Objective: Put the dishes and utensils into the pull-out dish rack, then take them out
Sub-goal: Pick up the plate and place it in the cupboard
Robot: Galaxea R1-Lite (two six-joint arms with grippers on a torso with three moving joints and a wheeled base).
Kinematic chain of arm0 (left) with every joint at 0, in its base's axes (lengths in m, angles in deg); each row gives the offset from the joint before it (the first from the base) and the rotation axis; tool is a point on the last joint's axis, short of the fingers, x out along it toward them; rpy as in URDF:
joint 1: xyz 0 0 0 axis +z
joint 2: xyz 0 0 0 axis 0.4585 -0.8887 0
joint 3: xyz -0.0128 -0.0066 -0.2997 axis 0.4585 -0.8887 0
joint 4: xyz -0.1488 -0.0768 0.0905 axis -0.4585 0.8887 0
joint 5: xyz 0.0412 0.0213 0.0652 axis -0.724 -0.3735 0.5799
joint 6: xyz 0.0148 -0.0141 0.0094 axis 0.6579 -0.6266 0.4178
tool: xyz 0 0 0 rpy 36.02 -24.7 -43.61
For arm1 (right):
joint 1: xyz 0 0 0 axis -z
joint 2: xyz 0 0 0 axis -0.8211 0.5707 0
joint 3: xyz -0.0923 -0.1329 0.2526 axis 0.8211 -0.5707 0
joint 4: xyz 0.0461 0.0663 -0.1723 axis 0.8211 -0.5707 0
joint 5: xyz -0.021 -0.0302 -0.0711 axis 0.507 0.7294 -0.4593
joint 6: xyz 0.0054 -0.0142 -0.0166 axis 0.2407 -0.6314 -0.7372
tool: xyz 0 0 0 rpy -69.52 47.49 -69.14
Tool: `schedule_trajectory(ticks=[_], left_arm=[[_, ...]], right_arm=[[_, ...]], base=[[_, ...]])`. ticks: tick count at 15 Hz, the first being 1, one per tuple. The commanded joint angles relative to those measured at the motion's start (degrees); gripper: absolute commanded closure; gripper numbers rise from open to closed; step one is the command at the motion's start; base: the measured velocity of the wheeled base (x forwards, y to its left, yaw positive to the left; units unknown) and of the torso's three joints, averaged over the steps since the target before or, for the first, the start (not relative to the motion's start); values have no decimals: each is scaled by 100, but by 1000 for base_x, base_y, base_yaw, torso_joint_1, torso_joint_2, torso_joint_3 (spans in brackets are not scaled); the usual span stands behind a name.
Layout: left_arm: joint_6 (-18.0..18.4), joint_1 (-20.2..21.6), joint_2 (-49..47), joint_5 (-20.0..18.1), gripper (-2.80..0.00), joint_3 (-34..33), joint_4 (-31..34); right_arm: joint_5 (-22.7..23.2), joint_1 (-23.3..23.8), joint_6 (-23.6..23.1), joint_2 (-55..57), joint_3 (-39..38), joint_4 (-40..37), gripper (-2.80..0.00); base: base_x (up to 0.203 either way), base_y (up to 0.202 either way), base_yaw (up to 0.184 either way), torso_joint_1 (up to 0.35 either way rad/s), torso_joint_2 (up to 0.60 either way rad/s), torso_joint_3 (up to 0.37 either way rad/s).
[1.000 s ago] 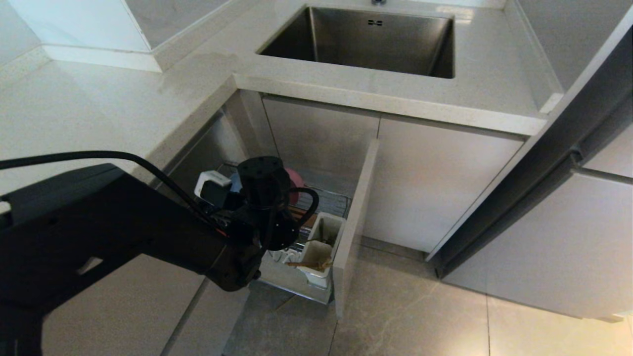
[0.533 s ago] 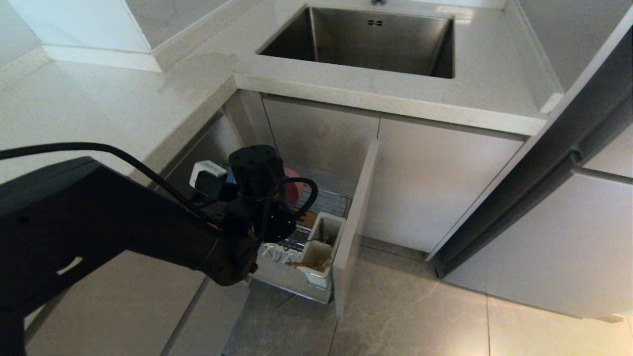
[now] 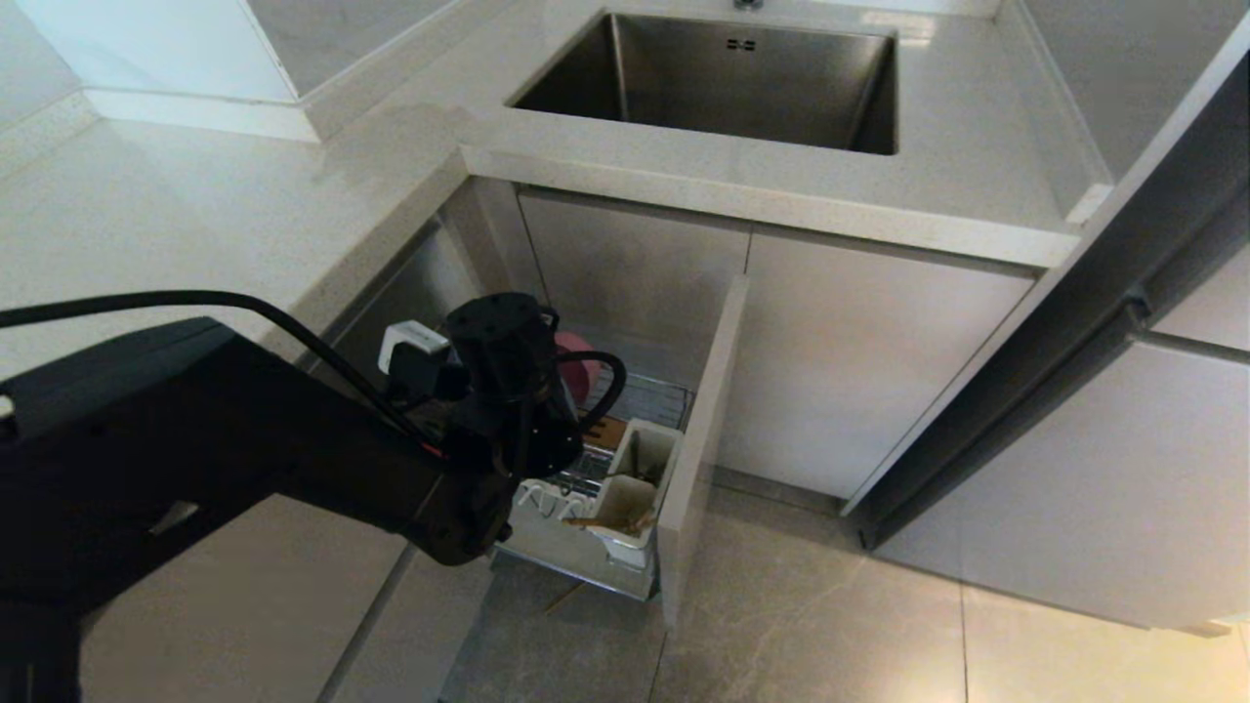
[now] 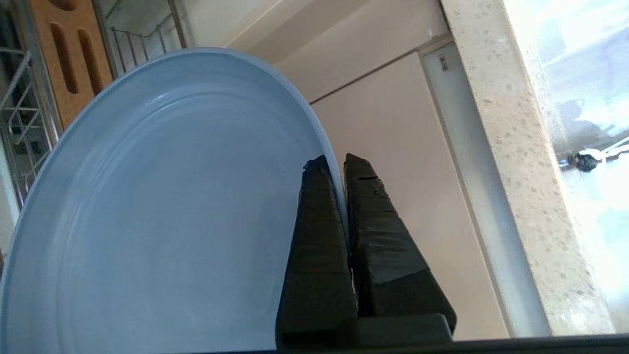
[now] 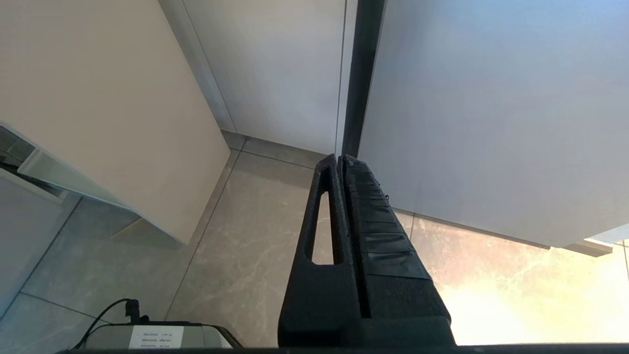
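Note:
My left gripper [image 4: 334,164] is shut on the rim of the light-blue plate [image 4: 162,211], one finger on each face, and holds it on edge over the pull-out dish rack [image 4: 19,123], near its slotted wooden strip [image 4: 69,54]. In the head view my left arm [image 3: 293,459] reaches over the rack [image 3: 586,557] and its wrist hides the plate. The pink bowl [image 3: 578,353] stands at the rack's back. Wooden chopsticks [image 3: 610,524] lie in the white utensil cup [image 3: 640,469]. Parked over the floor, my right gripper [image 5: 340,160] is shut and empty.
The rack's beige front panel [image 3: 698,439] stands out into the floor space. The countertop [image 3: 195,215] overhangs the rack on the left, with the steel sink [image 3: 723,83] behind. A cabinet door [image 3: 1055,322] at the right is shut. White prongs [image 3: 547,503] line the rack's front.
My left wrist has lifted a little and drawn slightly left with the plate in its grip, uncovering more of the white prongs at the rack's front. The right arm has stayed still.

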Motion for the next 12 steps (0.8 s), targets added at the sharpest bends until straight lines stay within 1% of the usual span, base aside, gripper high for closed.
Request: schedule_trajectory(ticks=[1, 12], left_arm=[[-49, 25, -75, 29, 0, -20, -52], [-75, 77, -391, 64, 0, -62, -32]], right_arm=[[0, -2, -1, 0, -44, 3, 0], [0, -2, -1, 0, -47, 3, 0]], base=[[0, 0, 0, 0, 0, 0], [0, 0, 0, 0, 0, 0]])
